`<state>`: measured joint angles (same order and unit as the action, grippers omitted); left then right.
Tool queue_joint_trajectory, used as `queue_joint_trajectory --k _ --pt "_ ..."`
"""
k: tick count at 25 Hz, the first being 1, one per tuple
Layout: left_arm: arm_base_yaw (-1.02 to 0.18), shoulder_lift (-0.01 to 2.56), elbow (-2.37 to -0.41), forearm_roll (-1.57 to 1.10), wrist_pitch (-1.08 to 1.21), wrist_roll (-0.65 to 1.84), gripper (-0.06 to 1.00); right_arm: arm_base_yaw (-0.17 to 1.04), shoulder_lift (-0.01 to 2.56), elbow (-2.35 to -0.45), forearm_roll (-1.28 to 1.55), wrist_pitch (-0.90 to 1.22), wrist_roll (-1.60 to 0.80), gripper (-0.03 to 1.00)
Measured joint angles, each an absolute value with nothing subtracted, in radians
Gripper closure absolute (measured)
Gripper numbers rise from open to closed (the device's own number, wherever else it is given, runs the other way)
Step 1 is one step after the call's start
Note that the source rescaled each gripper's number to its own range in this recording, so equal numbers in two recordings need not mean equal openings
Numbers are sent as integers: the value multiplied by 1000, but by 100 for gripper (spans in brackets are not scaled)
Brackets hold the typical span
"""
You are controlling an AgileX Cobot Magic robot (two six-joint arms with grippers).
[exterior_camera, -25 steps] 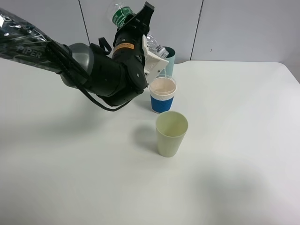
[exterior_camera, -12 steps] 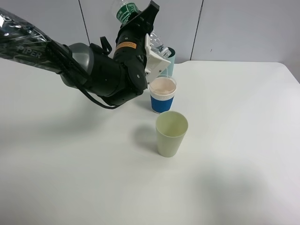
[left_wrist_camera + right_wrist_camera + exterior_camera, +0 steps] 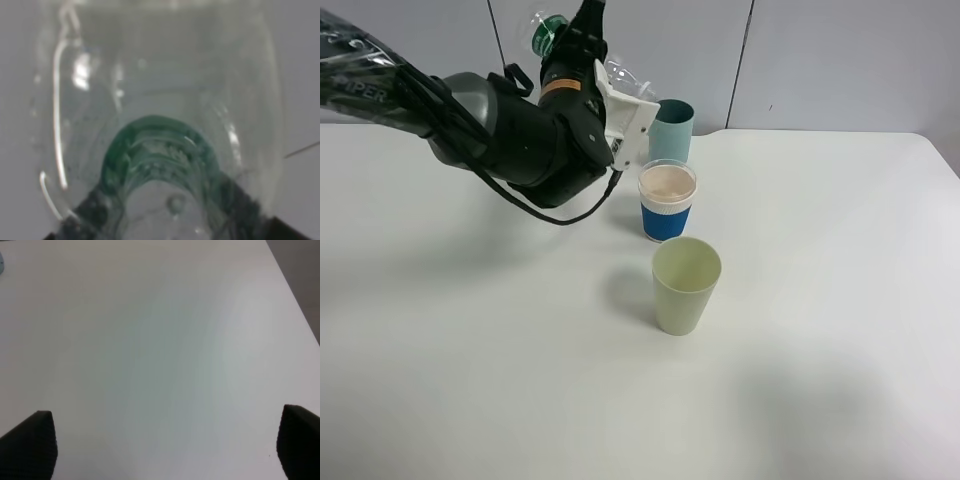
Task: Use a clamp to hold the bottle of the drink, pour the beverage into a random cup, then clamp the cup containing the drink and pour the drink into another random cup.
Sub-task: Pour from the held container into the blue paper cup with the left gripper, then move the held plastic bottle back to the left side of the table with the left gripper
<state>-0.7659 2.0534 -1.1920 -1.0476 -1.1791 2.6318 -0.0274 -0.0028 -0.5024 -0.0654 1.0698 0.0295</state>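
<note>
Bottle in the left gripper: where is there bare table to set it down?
Bare table lies left of the pale green cup, in front of the left arm, and right of the cups to the edge. Crowded: teal cup, blue-banded cup and the pale green one stand in a close row.

cups (image 3: 668, 200) clustered centre, open table (image 3: 840, 300) right

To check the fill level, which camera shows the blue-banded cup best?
The exterior high view: the blue-banded cup stands unobstructed, pale drink near its rim. The left wrist view shows only the bottle; the right wrist view only table and fingers.
</note>
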Motion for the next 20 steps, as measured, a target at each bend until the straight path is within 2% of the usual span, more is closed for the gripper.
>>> queue_joint_trajectory --k 10,20 --pt "-715 1893 -1081 -1020 -1021 2311 93 -27 -3 -502 -65 1070 29 36" --pt "-613 1666 -808 -858 -912 1657 93 -27 -3 -502 -65 1070 29 36"
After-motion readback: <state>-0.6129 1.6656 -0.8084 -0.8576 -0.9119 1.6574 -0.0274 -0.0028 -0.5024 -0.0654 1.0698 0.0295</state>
